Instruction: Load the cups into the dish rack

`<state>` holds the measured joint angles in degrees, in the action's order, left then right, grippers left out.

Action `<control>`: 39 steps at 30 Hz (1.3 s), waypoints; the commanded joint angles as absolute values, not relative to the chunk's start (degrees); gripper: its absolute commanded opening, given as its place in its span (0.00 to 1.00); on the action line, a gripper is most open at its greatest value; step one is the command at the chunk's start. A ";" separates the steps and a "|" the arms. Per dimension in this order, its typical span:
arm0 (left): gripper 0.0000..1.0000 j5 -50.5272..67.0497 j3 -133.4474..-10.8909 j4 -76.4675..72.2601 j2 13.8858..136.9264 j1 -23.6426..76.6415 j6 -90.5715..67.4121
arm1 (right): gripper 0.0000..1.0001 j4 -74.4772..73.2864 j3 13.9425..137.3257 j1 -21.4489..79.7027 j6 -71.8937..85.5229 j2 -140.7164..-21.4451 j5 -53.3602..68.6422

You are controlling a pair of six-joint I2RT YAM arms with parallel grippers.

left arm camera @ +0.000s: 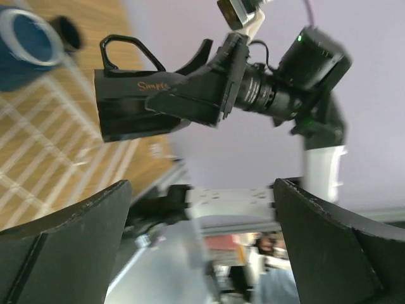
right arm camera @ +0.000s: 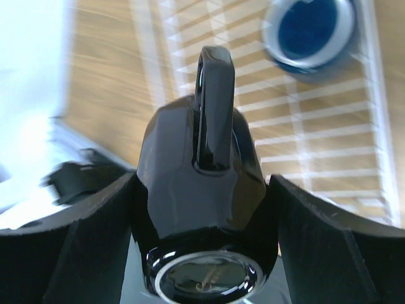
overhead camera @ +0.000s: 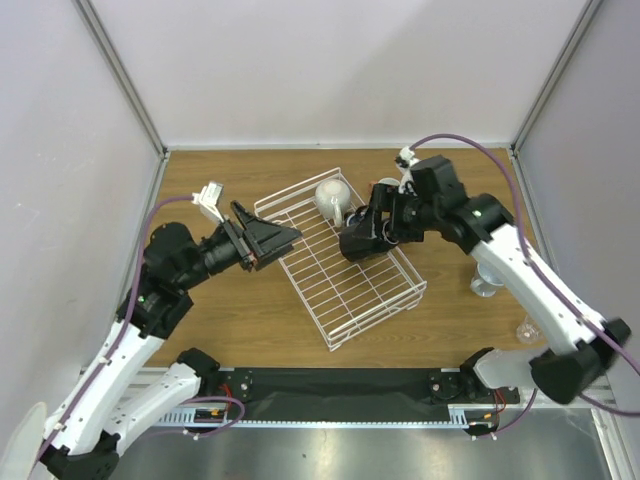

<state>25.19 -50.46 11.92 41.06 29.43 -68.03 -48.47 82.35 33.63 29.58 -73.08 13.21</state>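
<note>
The white wire dish rack (overhead camera: 345, 290) lies slanted mid-table. One pale mug (overhead camera: 330, 197) sits in its far corner; a blue mug with a white rim shows in the right wrist view (right arm camera: 310, 28) and the left wrist view (left arm camera: 25, 47). My right gripper (overhead camera: 362, 238) is shut on a black mug (right arm camera: 202, 177), its handle pointing away from the camera, held over the rack's far right part. The left wrist view shows this black mug (left arm camera: 136, 111) too. My left gripper (overhead camera: 288, 238) is open and empty, raised at the rack's left edge and pointing toward the right gripper.
Two small clear glass objects (overhead camera: 487, 282) (overhead camera: 528, 330) stand on the table's right side beside the right arm. Grey walls enclose the table on three sides. The rack's wire wall (right arm camera: 373, 126) runs along the right of the right wrist view.
</note>
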 commanded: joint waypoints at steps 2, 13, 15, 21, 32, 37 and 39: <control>1.00 20.92 -58.44 33.31 45.26 29.09 -52.66 | 0.00 -53.26 88.32 35.06 28.74 -79.78 2.90; 1.00 20.56 -62.14 35.69 51.23 28.30 -49.40 | 0.00 -63.02 94.93 37.62 31.02 -91.40 -7.74; 1.00 21.88 -62.31 35.42 51.85 27.25 -49.31 | 0.00 -62.84 94.92 37.44 31.38 -92.28 -7.56; 1.00 24.25 -64.25 35.95 54.40 25.05 -47.81 | 0.00 -62.14 92.91 37.62 31.91 -93.78 -7.12; 1.00 26.63 -66.09 37.71 57.30 22.50 -46.23 | 0.00 -62.56 92.46 36.39 30.41 -97.21 -5.45; 0.99 26.19 -66.88 37.88 57.65 22.06 -45.79 | 0.00 -62.04 91.66 37.27 28.75 -92.63 -8.17; 1.00 26.89 -66.97 37.18 58.44 21.97 -45.97 | 0.00 -64.95 92.81 37.09 28.22 -92.81 -7.56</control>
